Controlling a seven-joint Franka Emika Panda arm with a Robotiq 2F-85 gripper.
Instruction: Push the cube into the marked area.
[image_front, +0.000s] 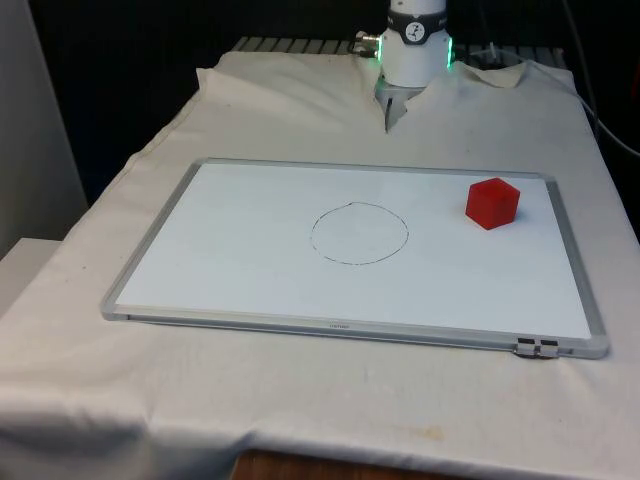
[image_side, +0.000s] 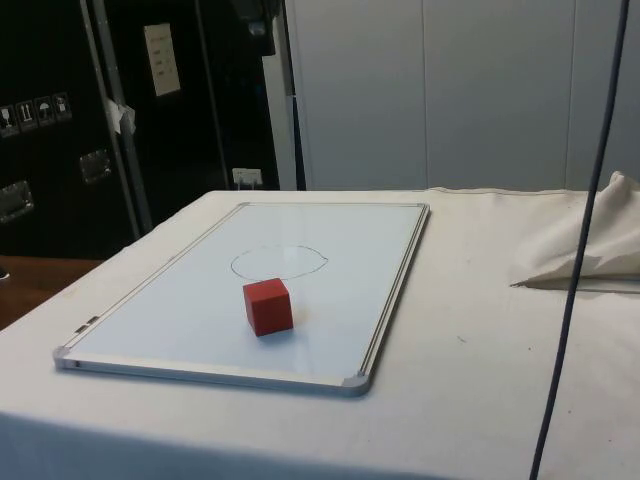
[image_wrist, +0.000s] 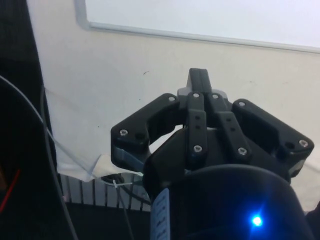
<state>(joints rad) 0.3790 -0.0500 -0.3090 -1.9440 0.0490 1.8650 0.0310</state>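
Note:
A red cube (image_front: 492, 203) sits on the whiteboard (image_front: 250, 290), close to its edge at the front view's right. A thin circle (image_front: 359, 233) is drawn in the board's middle, a short way from the cube. In the side view the cube (image_side: 268, 306) rests just in front of the circle (image_side: 279, 262), outside its line. In the wrist view my gripper (image_wrist: 199, 80) is shut with nothing in it, hanging over bare cloth a little back from the whiteboard's metal rim (image_wrist: 200, 37).
The white cloth bunches into a fold (image_side: 585, 250) near the robot's base (image_front: 415, 50). A dark cable (image_side: 575, 270) hangs across the side view. Thin cables (image_wrist: 55, 150) run by the table's end, over a slatted edge.

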